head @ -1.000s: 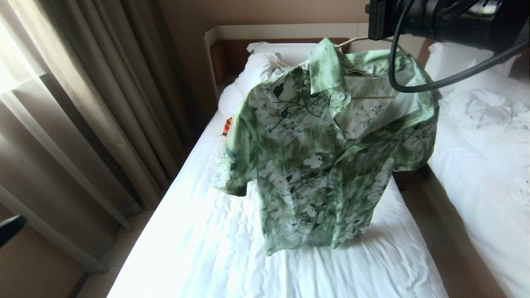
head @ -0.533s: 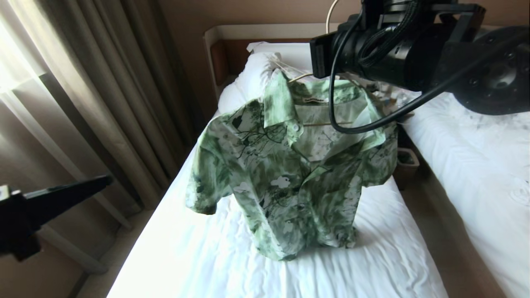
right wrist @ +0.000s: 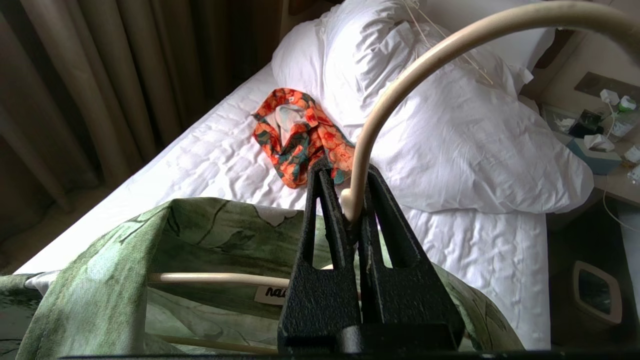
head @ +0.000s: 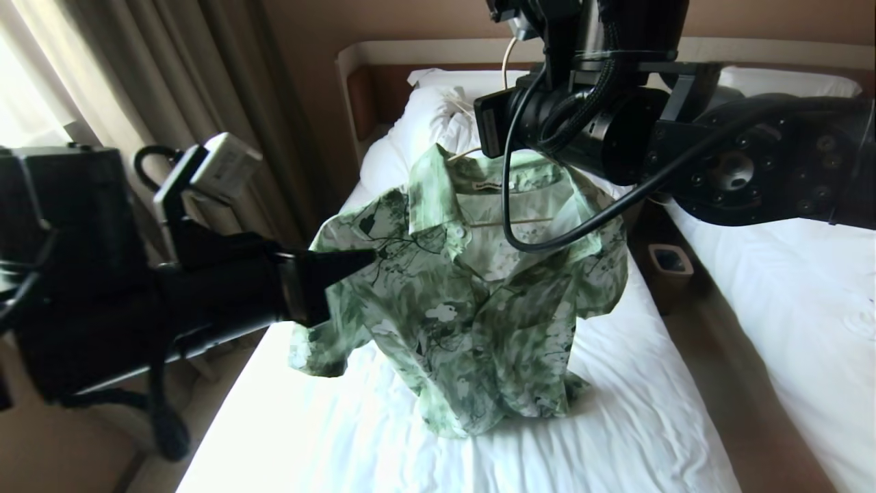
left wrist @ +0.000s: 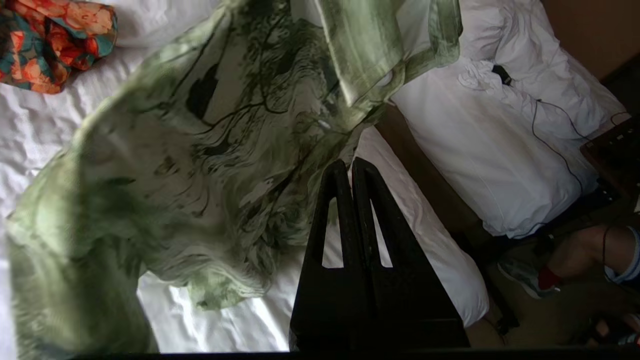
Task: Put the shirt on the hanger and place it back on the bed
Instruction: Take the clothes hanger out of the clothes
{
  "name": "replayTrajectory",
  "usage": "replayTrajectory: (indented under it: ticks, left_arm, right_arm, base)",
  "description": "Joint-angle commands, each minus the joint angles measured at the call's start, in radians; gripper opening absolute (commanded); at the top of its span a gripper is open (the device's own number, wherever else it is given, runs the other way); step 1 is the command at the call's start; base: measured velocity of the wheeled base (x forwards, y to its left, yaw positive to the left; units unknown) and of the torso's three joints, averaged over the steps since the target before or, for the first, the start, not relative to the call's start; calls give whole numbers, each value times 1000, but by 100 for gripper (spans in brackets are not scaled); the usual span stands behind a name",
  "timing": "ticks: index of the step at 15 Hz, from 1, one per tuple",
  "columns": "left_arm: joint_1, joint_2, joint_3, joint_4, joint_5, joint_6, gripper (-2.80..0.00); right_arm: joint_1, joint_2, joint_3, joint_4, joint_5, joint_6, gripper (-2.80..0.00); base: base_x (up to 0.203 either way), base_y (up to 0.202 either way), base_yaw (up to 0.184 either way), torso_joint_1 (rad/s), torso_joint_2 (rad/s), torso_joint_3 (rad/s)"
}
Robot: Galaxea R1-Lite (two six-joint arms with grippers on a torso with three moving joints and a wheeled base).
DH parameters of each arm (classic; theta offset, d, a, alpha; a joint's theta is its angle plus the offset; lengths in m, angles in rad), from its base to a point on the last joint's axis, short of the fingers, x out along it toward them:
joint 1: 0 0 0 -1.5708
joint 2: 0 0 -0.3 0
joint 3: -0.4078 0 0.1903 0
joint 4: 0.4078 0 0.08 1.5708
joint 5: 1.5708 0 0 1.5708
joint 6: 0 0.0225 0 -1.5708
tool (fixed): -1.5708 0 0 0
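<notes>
The green flowered shirt [head: 472, 308] hangs on the cream hanger [right wrist: 400, 85] above the bed [head: 616, 411], and its lower hem lies crumpled on the white sheet. My right gripper [right wrist: 345, 172] is shut on the hanger's neck, just under the curved hook and above the collar. The right arm [head: 588, 130] hides that grip in the head view. The hanger's bar [head: 520, 220] shows inside the open collar. My left gripper [head: 369, 257] is shut and empty, with its tip at the shirt's shoulder on the curtain side. In the left wrist view the shirt [left wrist: 200, 150] hangs just beyond the left gripper [left wrist: 348, 162].
An orange-and-green patterned garment [right wrist: 300, 135] lies on the sheet near the white pillow [right wrist: 450, 140]. Curtains [head: 205, 103] run along the bed's left side. A second white bed [head: 787, 294] stands to the right, with a small bin [head: 671, 263] in the gap. A person's leg [left wrist: 575, 255] shows there.
The right arm has carried the hanger and shirt down and to the left, so the hem now rests on the sheet. The left arm has swung in from the lower left up to the shirt.
</notes>
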Motion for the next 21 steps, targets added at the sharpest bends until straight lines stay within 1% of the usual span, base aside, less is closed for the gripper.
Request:
replayTrajectory:
  ticks: [1,2,4,5,6,7,8,9,11,12,13,14,16,17,21]
  left_arm:
    - [-90,106,-30,-35,56,-15,-280]
    - [-130,117,-42,-36,109,-22,0]
    - [-178,181,-63,-42,216,-20,0]
    - [-187,198,-60,-47,265,-3,0]
    - [-193,203,-62,-49,288,17,0]
    - [-214,206,-70,-50,298,30,0]
    - [-220,227,-77,-51,324,48,0]
    - [-222,256,-84,-67,378,85,0]
    - [-208,304,-89,-178,466,144,0]
    - [-192,315,-88,-204,493,183,0]
    - [-185,318,-87,-215,516,204,0]
    - [-183,319,-87,-216,533,207,0]
    - [-166,317,-81,-217,544,222,0]
    - [-160,311,-71,-220,546,224,-280]
    - [-156,282,-64,-226,546,226,-280]
  right_arm:
    - [1,11,1,0,-2,-2,-280]
    - [1,16,1,-3,-2,-1,-280]
    - [16,27,1,0,-2,3,-280]
    - [23,32,1,0,-10,3,-280]
    - [34,36,1,0,-21,4,-280]
    - [46,37,3,2,-25,19,-280]
    - [59,35,3,5,-26,30,-280]
    - [64,29,5,5,-27,33,-280]
    - [70,16,10,12,-28,46,-280]
    - [73,11,13,24,-28,54,-280]
    - [75,5,16,39,-28,59,-280]
    - [81,5,17,42,-28,60,-280]
    - [97,-3,20,43,-29,66,-280]
    - [102,-11,27,43,-30,68,-280]
    - [107,-18,30,43,-43,68,-280]
  base:
    - [0,0,0,0,0,0]
    - [0,0,0,0,0,0]
    - [0,0,0,0,0,0]
    - [0,0,0,0,0,0]
    - [0,0,0,0,0,0]
    - [0,0,0,0,0,0]
    - [0,0,0,0,0,0]
    - [0,0,0,0,0,0]
    - [0,0,0,0,0,0]
    - [0,0,0,0,0,0]
    - [0,0,0,0,0,0]
    - [0,0,0,0,0,0]
    - [0,0,0,0,0,0]
    - [0,0,0,0,0,0]
    - [0,0,0,0,0,0]
